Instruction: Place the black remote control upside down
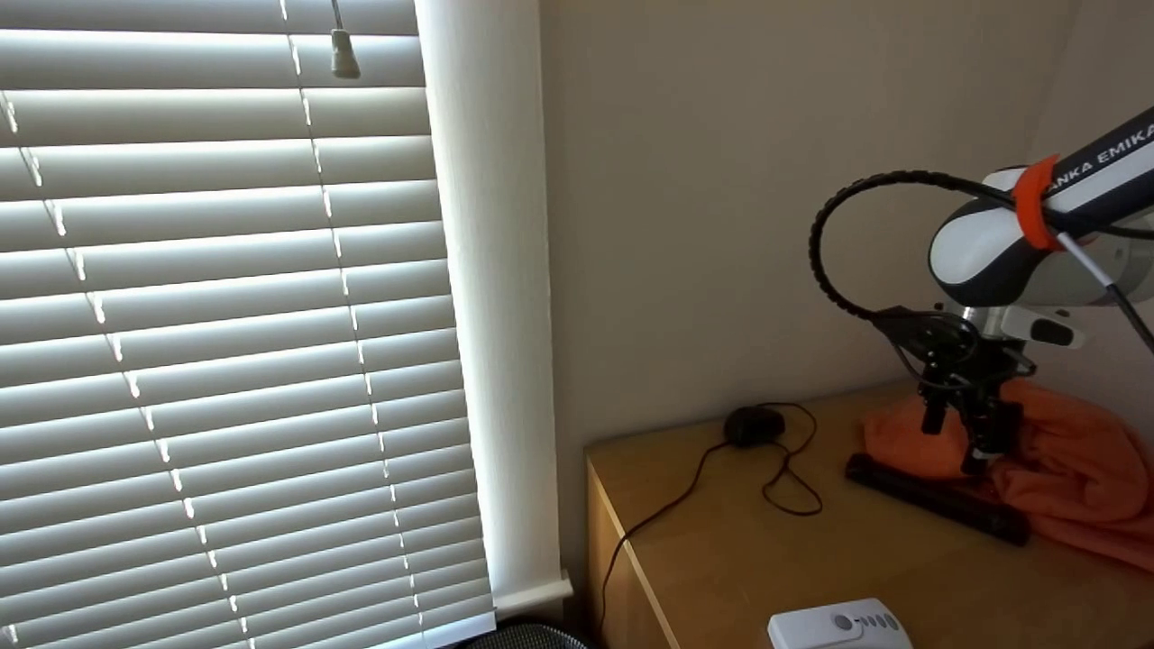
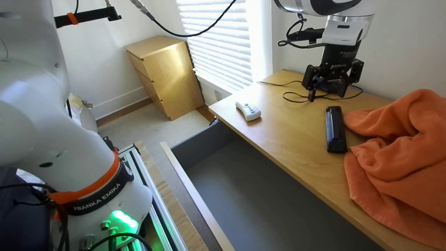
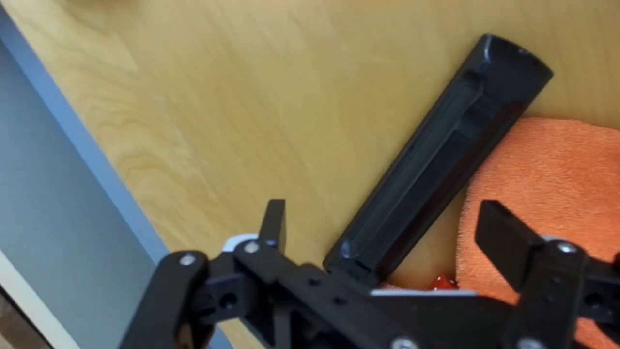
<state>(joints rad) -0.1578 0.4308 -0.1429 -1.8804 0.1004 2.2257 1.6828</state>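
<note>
In an exterior view, your gripper [image 1: 956, 442] hangs above the table [image 1: 721, 541], where the black remote control [image 1: 938, 500] lies flat, just beside the orange cloth [image 1: 1082, 451]. Near the wall [image 1: 721, 225] you see a small black object [image 1: 754, 426] with its cable [image 1: 624, 539].

In an exterior view, you find the white remote [image 2: 248, 111] near the table's edge, buttons up, well apart from the black remote control.

In the wrist view, your fingers [image 3: 274, 220] stand wide apart, released, and the black remote control lies diagonally on the table beneath, one end partly hidden by the gripper. Which face is up, you cannot tell.
</note>
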